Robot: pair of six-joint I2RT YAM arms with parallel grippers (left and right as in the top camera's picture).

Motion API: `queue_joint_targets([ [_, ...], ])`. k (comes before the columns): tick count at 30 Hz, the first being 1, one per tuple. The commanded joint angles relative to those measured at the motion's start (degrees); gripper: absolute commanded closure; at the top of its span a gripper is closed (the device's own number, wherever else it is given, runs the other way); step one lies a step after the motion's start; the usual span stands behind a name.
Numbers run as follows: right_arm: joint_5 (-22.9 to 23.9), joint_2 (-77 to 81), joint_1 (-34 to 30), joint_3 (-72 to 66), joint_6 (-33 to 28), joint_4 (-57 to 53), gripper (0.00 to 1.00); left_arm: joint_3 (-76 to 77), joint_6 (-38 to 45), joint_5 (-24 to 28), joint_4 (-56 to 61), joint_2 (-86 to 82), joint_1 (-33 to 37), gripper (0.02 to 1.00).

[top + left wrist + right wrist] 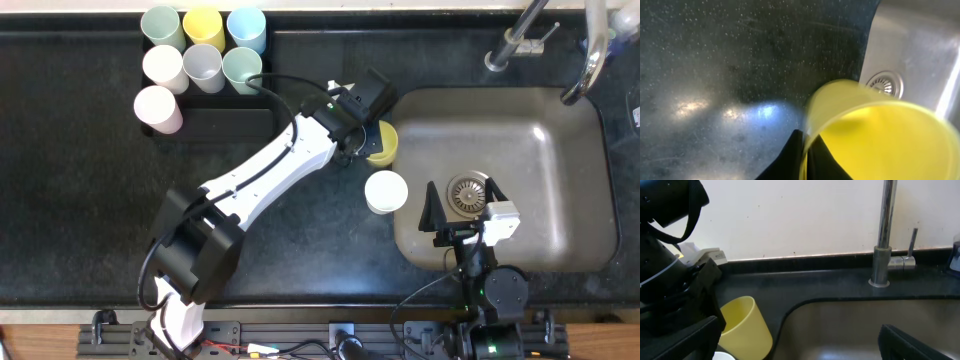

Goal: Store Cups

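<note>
No lettering, number, label or sign can be read anywhere in these views.
</note>
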Motion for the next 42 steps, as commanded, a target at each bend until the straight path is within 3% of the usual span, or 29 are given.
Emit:
queue_joint_targets([
  [1, 0.02, -0.44, -0.44, -0.76, 0.26, 0.28, 0.005, 3.41, -0.26, -1.7, -1.29, 0.0, 1.46, 0.982],
  [9, 0.02, -0.44, -0.44, -0.76, 0.26, 0.26, 0.005, 6.4, -0.31, -5.11, -13.05, -10.19, 10.36, 0.982],
  [15, 0.02, -0.44, -0.44, -0.76, 0.26, 0.26, 0.003, 6.4, -0.31, -6.08, -24.61, -15.69, 25.97, 0.98],
  [19, 0.02, -0.44, -0.44, -0.76, 0.26, 0.28, 0.001, 6.14, -0.37, -6.1, -25.33, -14.51, 35.58, 0.98],
  [24, 0.02, -0.44, -0.44, -0.76, 0.26, 0.28, 0.003, 6.14, -1.84, -5.4, -25.22, -12.94, 38.86, 0.978],
  [42, 0.02, -0.44, -0.44, -0.76, 0.26, 0.26, 0.003, 6.1, -3.96, -6.54, -22.51, -2.99, 40.04, 0.947],
])
